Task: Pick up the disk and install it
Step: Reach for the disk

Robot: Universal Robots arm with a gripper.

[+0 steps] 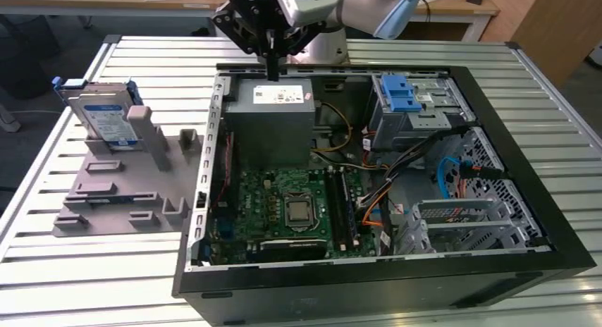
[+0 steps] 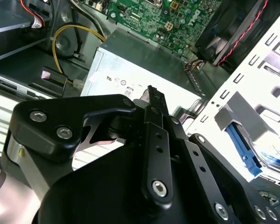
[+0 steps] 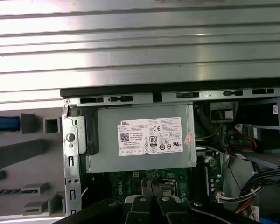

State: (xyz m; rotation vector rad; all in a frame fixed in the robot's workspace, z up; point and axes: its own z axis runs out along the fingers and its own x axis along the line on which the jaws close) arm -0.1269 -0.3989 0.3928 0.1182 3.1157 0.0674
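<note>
The disk (image 1: 106, 119) stands on edge in a grey holder (image 1: 103, 200) on the slatted table, at the exterior view's left, beside the open computer case (image 1: 526, 151). Its blue frame edge shows in the first wrist view (image 3: 4, 122), and the disk (image 2: 245, 142) shows behind a grey post in the second wrist view. My gripper (image 1: 273, 72) hangs over the far rim of the case, above the grey power supply box (image 1: 273, 119), well apart from the disk. Its black fingers are shut with nothing between them, as both wrist views show (image 2: 152, 92) (image 3: 151, 183).
Inside the case lie a green motherboard (image 1: 282, 207), cables and a metal drive cage with a blue latch (image 1: 400, 100) at the far right. The grey holder carries several upright posts (image 1: 155, 140). Slatted table surface (image 1: 94, 270) surrounds the case.
</note>
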